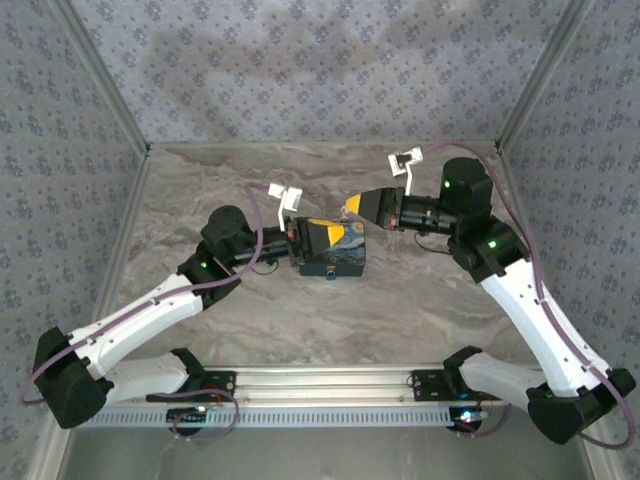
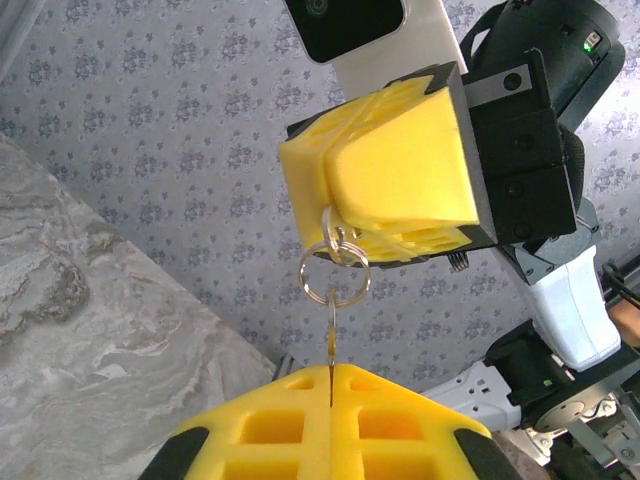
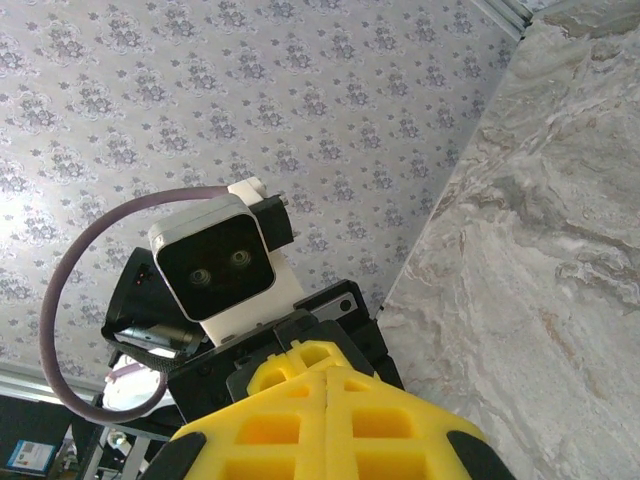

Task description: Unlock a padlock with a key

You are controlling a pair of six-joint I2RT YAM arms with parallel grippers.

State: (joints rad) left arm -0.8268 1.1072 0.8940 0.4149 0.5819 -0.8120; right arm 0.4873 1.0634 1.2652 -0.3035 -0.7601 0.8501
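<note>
Table (image 1: 420, 300): marbled surface, both arms reaching inward above it.
Painted box (image 1: 340, 252): night-sky print, at the left fingers' tips near table centre.
Right gripper (image 3: 330, 390): yellow fingers pressed together, pinching the key ring.
Left gripper (image 2: 330, 392): fingers closed to a thin seam; whether anything is pinched cannot be told.
Key ring (image 2: 342, 247): hangs below the right fingers.
Key (image 2: 330, 345): dangles edge-on, tip meeting the left seam.
Padlock (image 1: 330, 271): tiny bluish spot at the box's near edge.
</note>
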